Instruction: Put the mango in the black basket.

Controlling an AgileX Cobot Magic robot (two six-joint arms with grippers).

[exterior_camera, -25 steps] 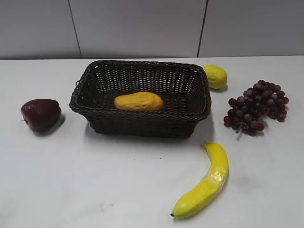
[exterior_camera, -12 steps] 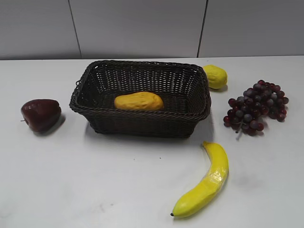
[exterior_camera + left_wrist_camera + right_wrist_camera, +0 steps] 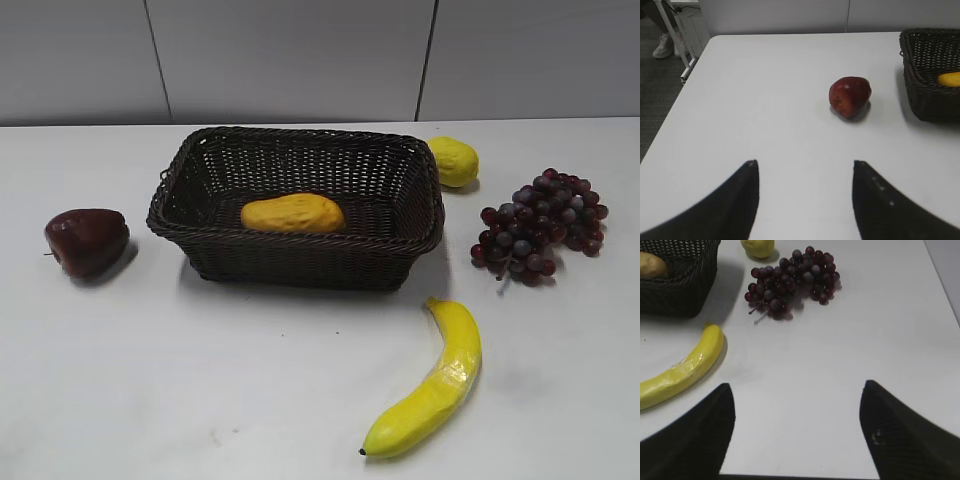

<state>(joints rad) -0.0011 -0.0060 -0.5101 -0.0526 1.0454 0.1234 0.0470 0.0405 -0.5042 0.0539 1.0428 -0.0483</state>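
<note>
The mango lies inside the black basket at the middle of the table. A bit of it also shows in the left wrist view and in the right wrist view, each time within the basket. Neither arm appears in the exterior view. My left gripper is open and empty over bare table, well left of the basket. My right gripper is open and empty over bare table, right of the banana.
A dark red apple lies left of the basket. A lemon, a grape bunch and a banana lie to its right. The table's left edge drops to the floor.
</note>
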